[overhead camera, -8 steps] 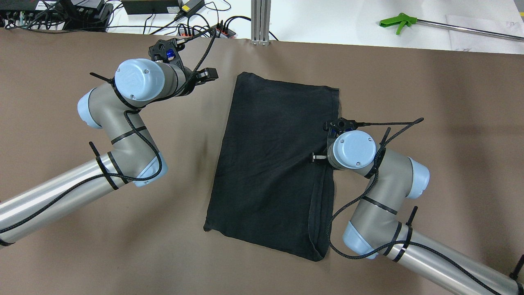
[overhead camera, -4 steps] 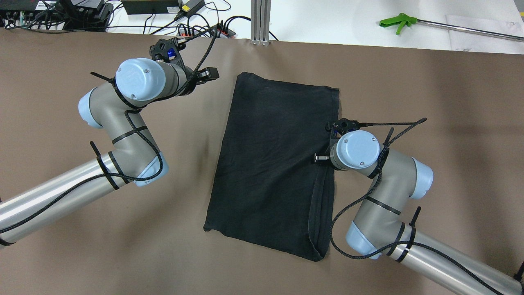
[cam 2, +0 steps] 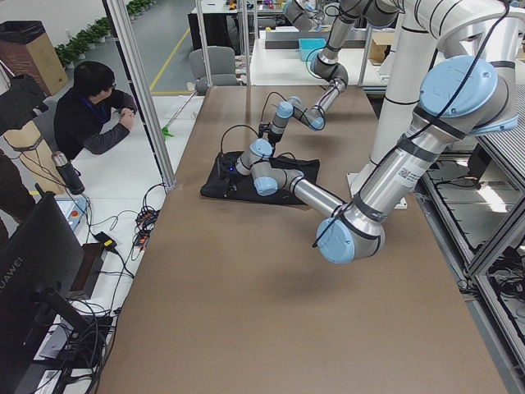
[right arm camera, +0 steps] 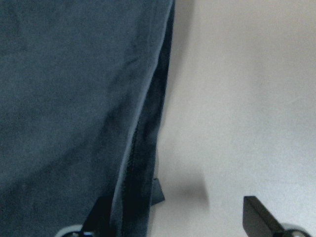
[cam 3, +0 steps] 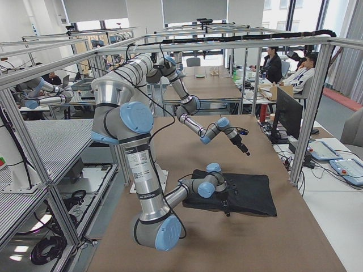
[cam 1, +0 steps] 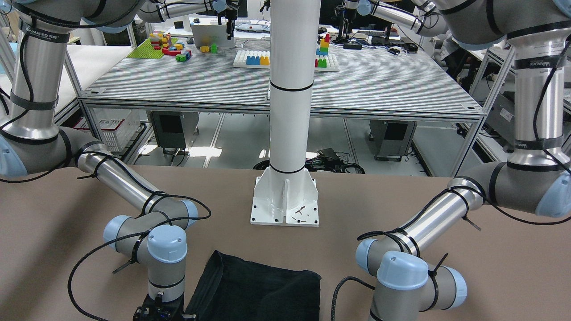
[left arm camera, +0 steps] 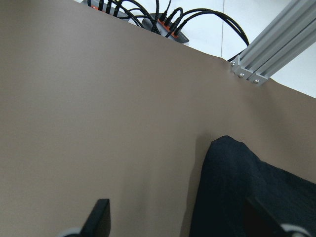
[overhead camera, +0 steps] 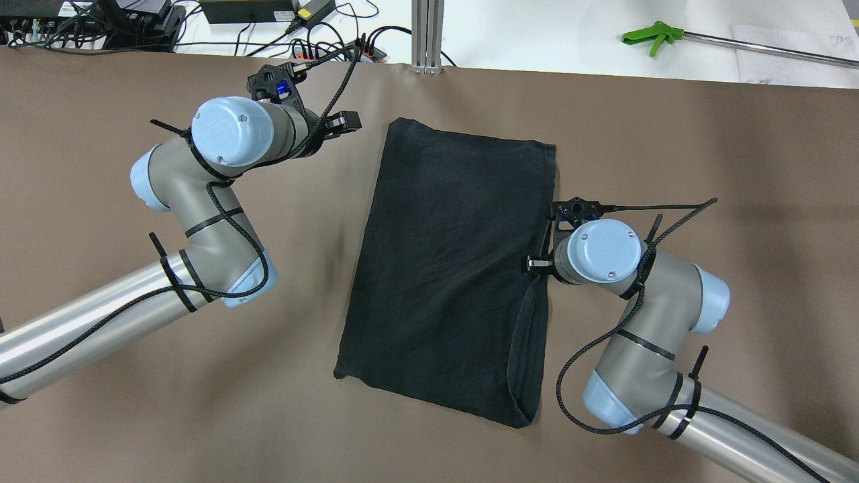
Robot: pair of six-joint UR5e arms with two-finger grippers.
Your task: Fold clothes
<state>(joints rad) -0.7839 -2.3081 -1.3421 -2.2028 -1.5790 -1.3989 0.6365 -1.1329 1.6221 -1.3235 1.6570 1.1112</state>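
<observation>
**Limp black garment [overhead camera: 449, 268]: take it by the corners**

The garment lies flat on the brown table [overhead camera: 704, 134] between the arms, as a long rectangle. It seems light and limp, so it will sag if lifted at one point. I would pinch all layers at the corners. The right gripper [right arm camera: 177, 217] is spread over the hemmed edge, empty. The left gripper [left arm camera: 180, 222], spread too, hovers near the far corner.

Garment [overhead camera: 449, 268] on table [overhead camera: 738, 134]; left gripper [left arm camera: 180, 219] off its corner (apart); right gripper [right arm camera: 177, 216] at edge.
</observation>
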